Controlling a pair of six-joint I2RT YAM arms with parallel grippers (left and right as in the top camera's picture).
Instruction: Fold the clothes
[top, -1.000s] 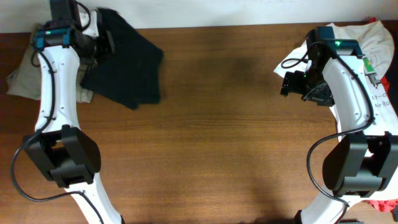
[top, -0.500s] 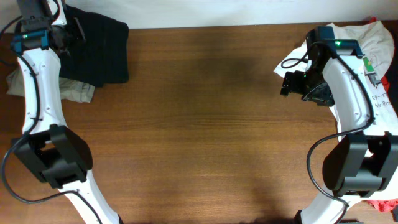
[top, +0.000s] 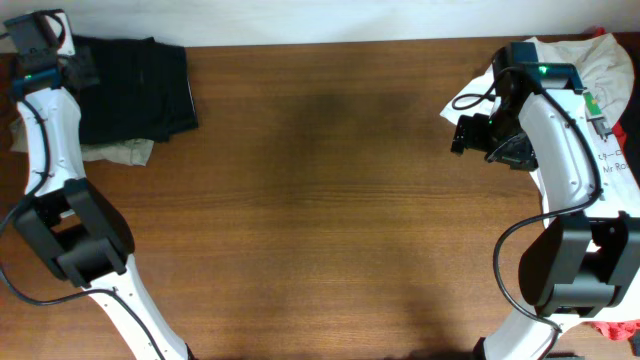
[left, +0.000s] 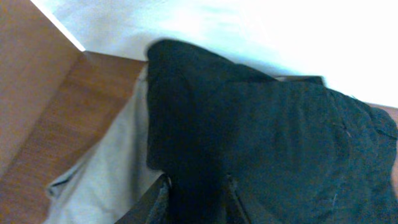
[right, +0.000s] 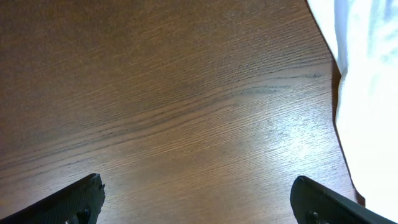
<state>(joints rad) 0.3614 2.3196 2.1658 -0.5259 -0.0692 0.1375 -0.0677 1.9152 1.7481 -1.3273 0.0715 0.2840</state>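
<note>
Black shorts (top: 140, 90) lying on top of the beige shorts (top: 120, 152). Left tool (left: 198, 199) just over the beige shorts, letting go of the black shorts. Right tool (right: 199, 208) spread wide, well apart from the beige shorts, so left nearer.

table (top: 330, 200) centre open, clothes (top: 135, 90) at both ends

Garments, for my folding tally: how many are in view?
3: black shorts far left, beige shorts beneath them, white T-shirt far right. Red scraps there may be others.
</note>
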